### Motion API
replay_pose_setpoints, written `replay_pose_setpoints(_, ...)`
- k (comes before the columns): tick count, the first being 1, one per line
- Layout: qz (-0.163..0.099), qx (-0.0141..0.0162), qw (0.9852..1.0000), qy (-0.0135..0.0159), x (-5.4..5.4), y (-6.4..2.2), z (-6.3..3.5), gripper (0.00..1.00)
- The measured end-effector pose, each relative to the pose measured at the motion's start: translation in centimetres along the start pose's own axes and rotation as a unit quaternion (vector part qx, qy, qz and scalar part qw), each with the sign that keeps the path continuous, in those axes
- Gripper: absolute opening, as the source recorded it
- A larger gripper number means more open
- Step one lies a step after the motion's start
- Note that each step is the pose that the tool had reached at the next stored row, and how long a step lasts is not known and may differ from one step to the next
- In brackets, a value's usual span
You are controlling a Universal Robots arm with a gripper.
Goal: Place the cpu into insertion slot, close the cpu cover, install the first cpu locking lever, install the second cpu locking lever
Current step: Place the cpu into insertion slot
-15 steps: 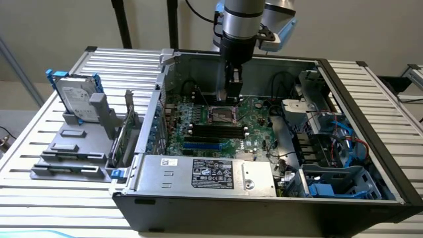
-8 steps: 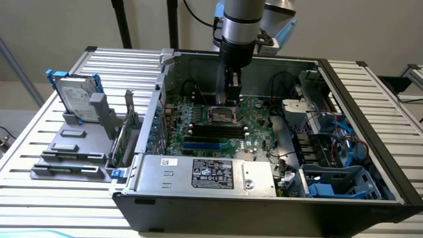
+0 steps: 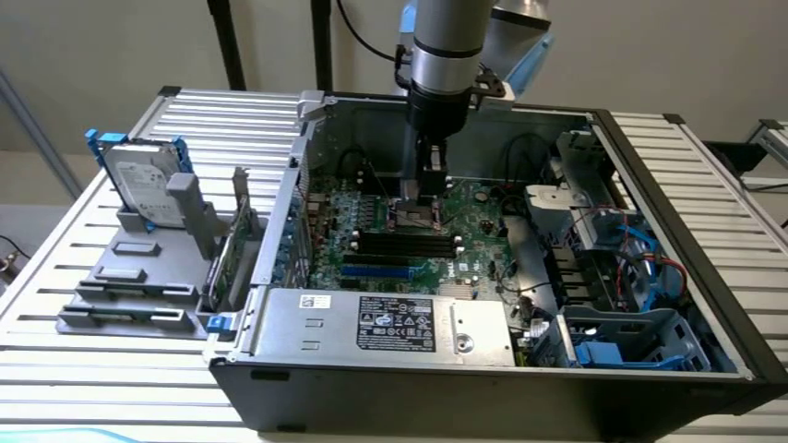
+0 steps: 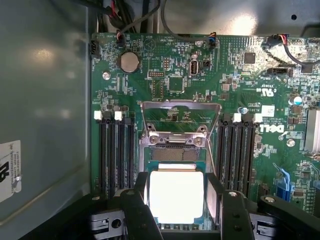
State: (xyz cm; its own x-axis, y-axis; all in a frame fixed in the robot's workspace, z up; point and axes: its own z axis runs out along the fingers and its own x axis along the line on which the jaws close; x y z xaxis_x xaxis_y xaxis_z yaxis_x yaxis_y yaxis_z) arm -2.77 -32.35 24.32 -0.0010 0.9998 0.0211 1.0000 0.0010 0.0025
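Note:
The cpu, a flat square chip with a bright metal top and a green rim, sits between my gripper's two black fingers, whose pads press on its opposite sides. It lies over the near part of the insertion slot; whether it rests in the slot I cannot tell. The cpu cover, a silvery frame with a square window, stands tilted up at the slot's far side. A thin wire lever runs along one side of the slot. In the exterior view my gripper reaches straight down into the open computer case.
Black memory slots flank the socket on both sides. A power supply fills the case's near side, and drive bays with cables the exterior view's right. A hard drive stands in a grey holder on the slatted table.

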Motion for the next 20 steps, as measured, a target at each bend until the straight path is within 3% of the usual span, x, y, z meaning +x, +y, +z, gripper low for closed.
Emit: replay_pose_setpoints(20, 0.0, 0.0004, 1.0, 0.0, -0.1, -0.09, 3.62, 0.55)
